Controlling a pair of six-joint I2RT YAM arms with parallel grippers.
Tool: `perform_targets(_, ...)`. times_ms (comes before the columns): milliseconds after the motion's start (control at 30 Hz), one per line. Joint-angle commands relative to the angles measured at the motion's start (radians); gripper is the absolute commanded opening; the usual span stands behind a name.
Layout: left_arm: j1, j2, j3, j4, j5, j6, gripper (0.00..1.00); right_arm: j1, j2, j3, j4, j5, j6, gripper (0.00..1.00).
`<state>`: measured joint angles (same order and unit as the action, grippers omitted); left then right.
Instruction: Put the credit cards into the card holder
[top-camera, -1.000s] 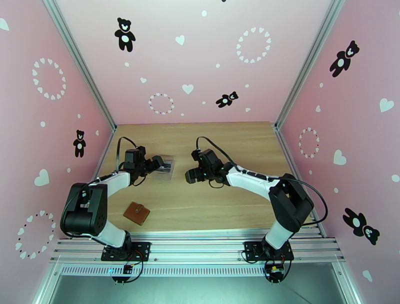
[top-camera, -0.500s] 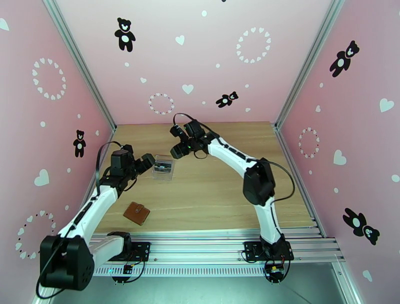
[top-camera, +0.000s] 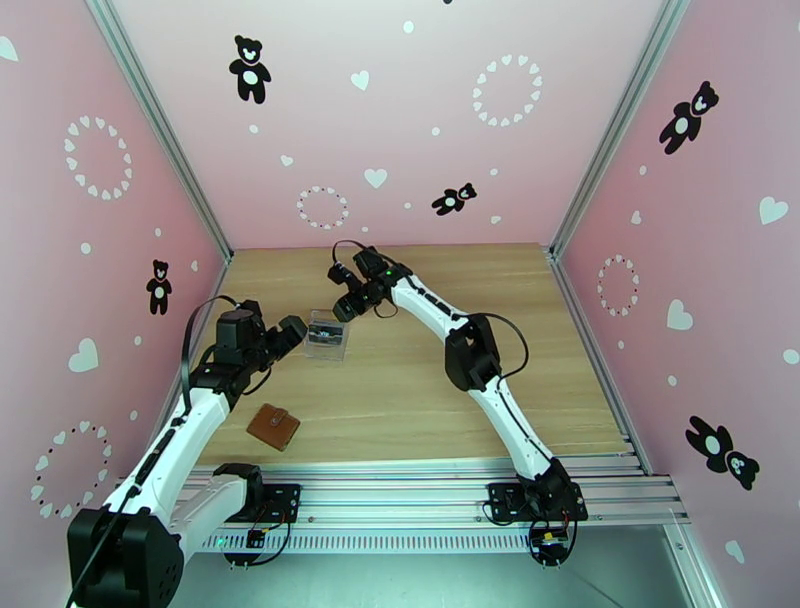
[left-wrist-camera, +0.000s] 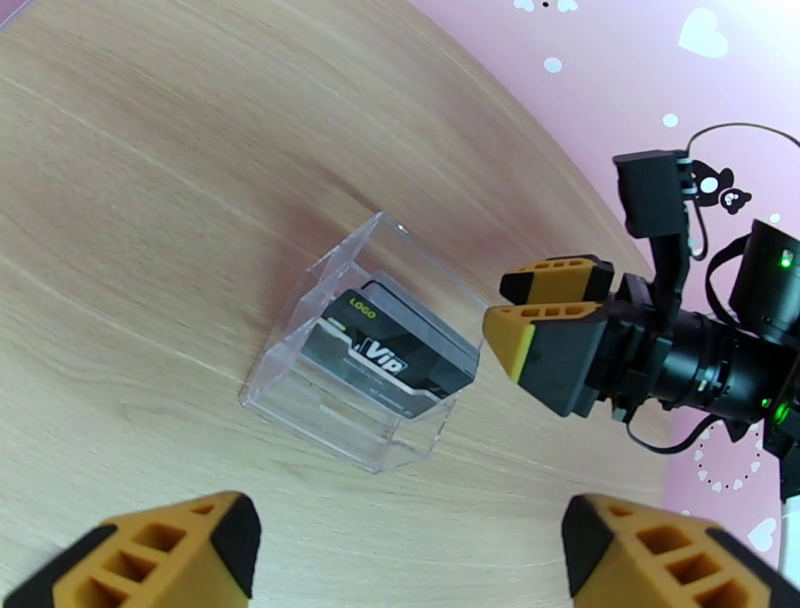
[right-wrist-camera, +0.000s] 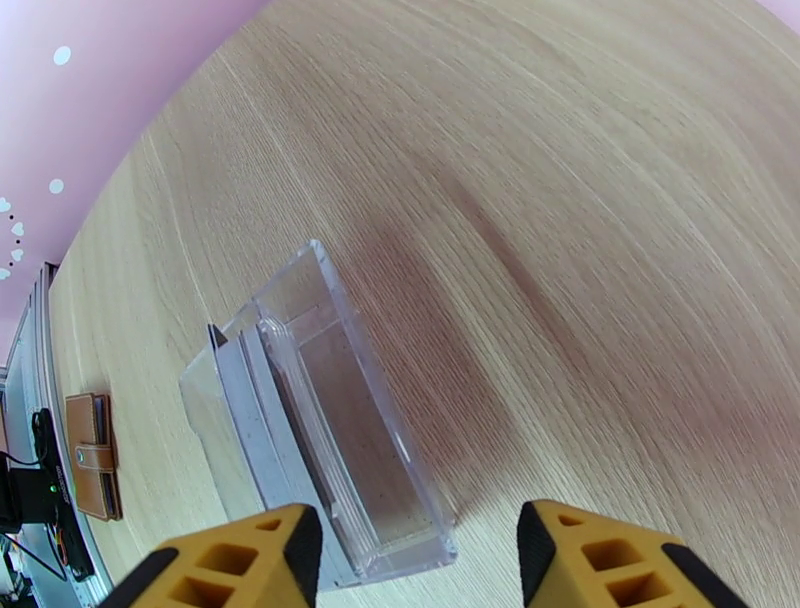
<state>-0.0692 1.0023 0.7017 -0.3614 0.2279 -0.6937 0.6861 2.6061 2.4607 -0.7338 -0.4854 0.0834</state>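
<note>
— Hovering just left of the clear plastic box, the left gripper is holding its jaws wide apart, empty. The closed brown card holder is lying near-left of the box, apart from it.
— And the credit cards?
— They are standing inside the box. The right gripper is hanging at the box's far-right corner, jaws apart, clamping nothing.

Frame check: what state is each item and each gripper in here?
clear box: on the table, ungripped.
credit cards: stacked inside the clear box.
card holder: closed, flat on the table, untouched.
left gripper: jaws open, empty.
right gripper: jaws open, empty, by the box.
</note>
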Motion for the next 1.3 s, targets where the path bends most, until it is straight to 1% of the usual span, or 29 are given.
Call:
perform_targets(0,-0.009,-0.014,-0.016,-0.028,0.013,-0.006,0.85,0.000,0.050,0.057,-0.025,-0.019,0.027,0.55)
perform_targets(200,-0.009,-0.013,-0.018,-0.031,0.008,-0.001,0.85,0.000,0.069,0.069,-0.023,-0.012,0.035,0.44)
perform_targets(300,-0.011,-0.018,-0.017,-0.037,0.003,0.002,0.85,0.001,0.074,0.069,-0.024,-0.014,0.033,0.41)
perform_targets(567,-0.014,-0.020,-0.013,-0.047,-0.007,0.002,0.85,0.008,0.074,0.069,-0.054,-0.014,-0.003,0.28)
perform_targets(667,-0.015,-0.025,-0.010,-0.052,-0.009,0.002,0.84,0.014,0.072,0.069,-0.072,-0.002,-0.022,0.26)
perform_targets(733,-0.016,-0.025,-0.001,-0.067,-0.007,0.000,0.85,0.020,0.071,0.069,-0.091,0.020,-0.042,0.26)
perform_targets(800,-0.020,-0.033,0.010,-0.080,-0.003,-0.004,0.84,0.026,0.067,0.069,-0.106,0.033,-0.054,0.23)
perform_targets(967,-0.024,-0.070,0.051,-0.133,-0.006,-0.007,0.84,0.037,0.047,0.066,-0.121,0.042,-0.062,0.13)
perform_targets(1133,-0.025,-0.104,0.076,-0.187,-0.015,0.004,0.84,0.038,0.028,0.060,-0.132,0.031,-0.037,0.02)
perform_targets(1200,-0.024,-0.109,0.083,-0.208,-0.015,0.002,0.84,0.038,0.011,0.045,-0.135,0.036,-0.019,0.00)
perform_targets(1267,-0.024,-0.114,0.088,-0.228,-0.014,0.002,0.84,0.038,-0.024,0.000,-0.116,0.042,0.000,0.00)
